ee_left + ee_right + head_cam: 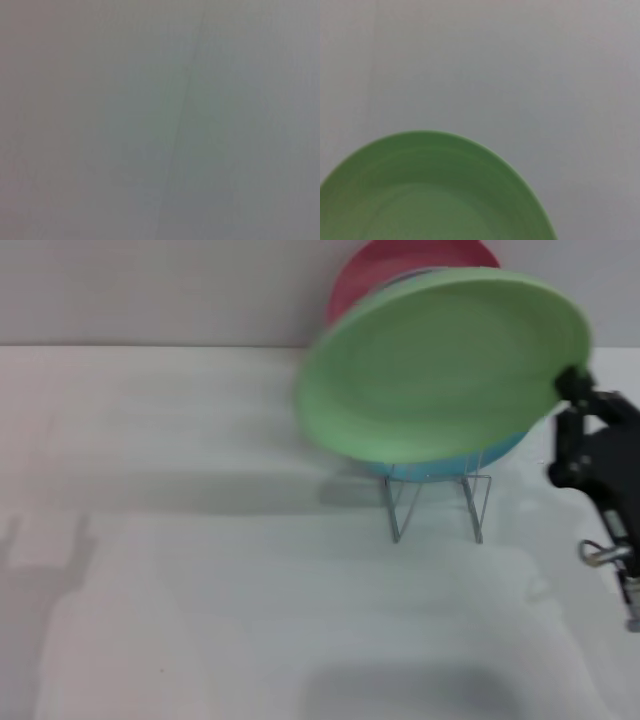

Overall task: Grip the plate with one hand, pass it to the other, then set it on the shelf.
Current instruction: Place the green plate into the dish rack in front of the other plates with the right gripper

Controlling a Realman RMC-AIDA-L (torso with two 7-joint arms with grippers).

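Above the wire shelf (pixel 436 502), the light green plate (pixel 440 365) hung tilted in the air, its face toward the head camera; the right gripper (pixel 572 388) clamped its right rim; behind it stood a turquoise-blue plate (pixel 455 462) and a pink plate (pixel 385 265) in the shelf; the white table (pixel 180 590) lay beneath; the right wrist view showed the plate's (pixel 430 195) upper face; the left gripper was out of sight.

No words to read

There are no letters, numbers, labels or signs that can be read on anything in these 3 views.
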